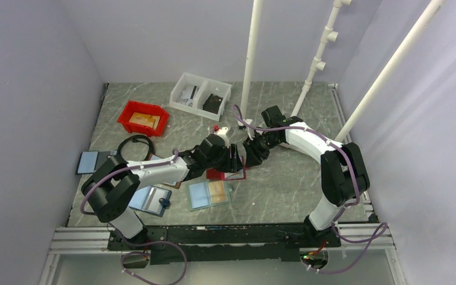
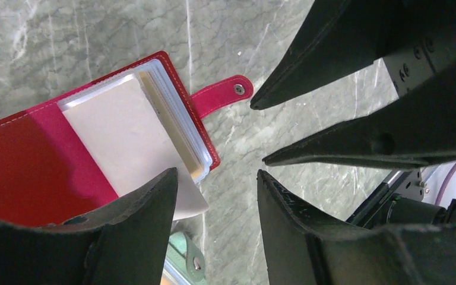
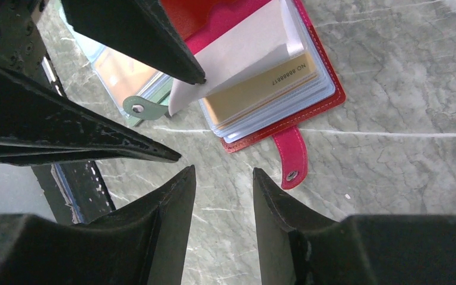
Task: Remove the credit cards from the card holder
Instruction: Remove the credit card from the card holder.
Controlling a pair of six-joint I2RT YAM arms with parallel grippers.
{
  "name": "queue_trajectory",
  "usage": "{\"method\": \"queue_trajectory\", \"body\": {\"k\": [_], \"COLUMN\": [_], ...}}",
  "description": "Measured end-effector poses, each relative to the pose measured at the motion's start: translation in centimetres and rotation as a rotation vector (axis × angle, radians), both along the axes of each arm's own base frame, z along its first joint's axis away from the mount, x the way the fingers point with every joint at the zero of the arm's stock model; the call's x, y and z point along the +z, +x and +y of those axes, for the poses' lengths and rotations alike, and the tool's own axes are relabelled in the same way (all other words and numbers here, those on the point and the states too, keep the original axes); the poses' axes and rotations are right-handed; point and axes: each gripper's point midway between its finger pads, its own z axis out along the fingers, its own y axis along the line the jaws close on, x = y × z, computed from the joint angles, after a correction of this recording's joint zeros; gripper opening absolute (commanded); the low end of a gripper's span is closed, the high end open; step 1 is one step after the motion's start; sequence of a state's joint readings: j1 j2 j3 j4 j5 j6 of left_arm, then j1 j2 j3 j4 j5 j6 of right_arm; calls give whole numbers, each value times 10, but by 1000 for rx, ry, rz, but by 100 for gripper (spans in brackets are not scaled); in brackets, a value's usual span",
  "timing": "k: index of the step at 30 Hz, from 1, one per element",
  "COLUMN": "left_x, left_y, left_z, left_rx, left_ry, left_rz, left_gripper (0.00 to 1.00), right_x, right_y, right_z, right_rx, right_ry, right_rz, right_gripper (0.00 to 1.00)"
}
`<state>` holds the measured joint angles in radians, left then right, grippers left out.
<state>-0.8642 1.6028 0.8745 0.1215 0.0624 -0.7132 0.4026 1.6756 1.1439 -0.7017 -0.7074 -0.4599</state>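
Grip set-up: red folding card holder (image 2: pixel 12 178) lies open on grey marbled table (image 2: pixel 65 35), ten o'clock of my left gripper (image 2: pixel 217 173); it and right gripper (image 3: pixel 224 170) gape empty; I should pinch only the protruding pale card (image 2: pixel 124 136).

Both arms (image 1: pixel 160 171) white with black joints, purple cables (image 1: pixel 280 127) (fingers (image 3: pixel 297 237) black, tapered).

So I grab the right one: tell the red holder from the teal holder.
Colour: the red holder has a red cover and tab; the teal holder is pale green, tab too. Pose: the red holder has a pale leaf lifted off its stack; the teal holder lies flat, showing blue and orange panels. Both lie open on the table, each with a snap tab.
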Motion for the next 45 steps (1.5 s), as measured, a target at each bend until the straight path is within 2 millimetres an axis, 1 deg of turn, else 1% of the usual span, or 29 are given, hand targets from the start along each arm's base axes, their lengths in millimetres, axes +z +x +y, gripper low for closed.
{"method": "queue_trajectory", "body": {"k": [3,5,9,11,12,14,16,19,24,27,29,31,33,36,45], "left_x": [6,21,62,75,77,72,63,47,19,-3,-19,-27,-31,-31,-32], "left_y": [-3,-9,-22,-27,-28,-29,-28,-27,-25,-23,-21,-19,-14,-8,2], "left_z": [3,2,-7,-13,-15,-16,-16,-15,-14,-12,-7,-3,1,4,13], "left_rx": [-10,-28,-74,-93,-97,-95,-93,-83,-68,-56,-36,-15,11,47,102], "left_ry": [15,2,-82,-118,-127,-123,-106,-78,-24,25,66,95,115,128,159], "left_rz": [-21,-52,-125,-145,-148,-137,-122,-98,-56,-30,-16,-10,-18,-36,-65], "left_gripper": [57,56,48,42,38,35,33,32,32,33,33,33,33,33,35], "right_x": [-1,-1,-2,-2,-2,-2,-2,-2,-2,-2,-2,-2,-2,-2,-2], "right_y": [0,0,0,0,0,1,1,3,4,4,4,4,4,4,4], "right_z": [0,0,0,0,0,-1,-2,-4,-4,-4,-4,-4,-4,-4,-4], "right_rx": [0,-2,-7,-9,-10,-12,-18,-28,-31,-30,-30,-30,-30,-30,-30], "right_ry": [-1,-1,-4,-4,-4,-4,-4,-4,-3,-3,-3,-3,-3,-3,-3], "right_rz": [2,4,11,13,13,15,17,18,17,17,17,17,17,17,17], "right_gripper": [42,42,42,42,42,41,41,41,41,41,41,41,41,41,41]}}
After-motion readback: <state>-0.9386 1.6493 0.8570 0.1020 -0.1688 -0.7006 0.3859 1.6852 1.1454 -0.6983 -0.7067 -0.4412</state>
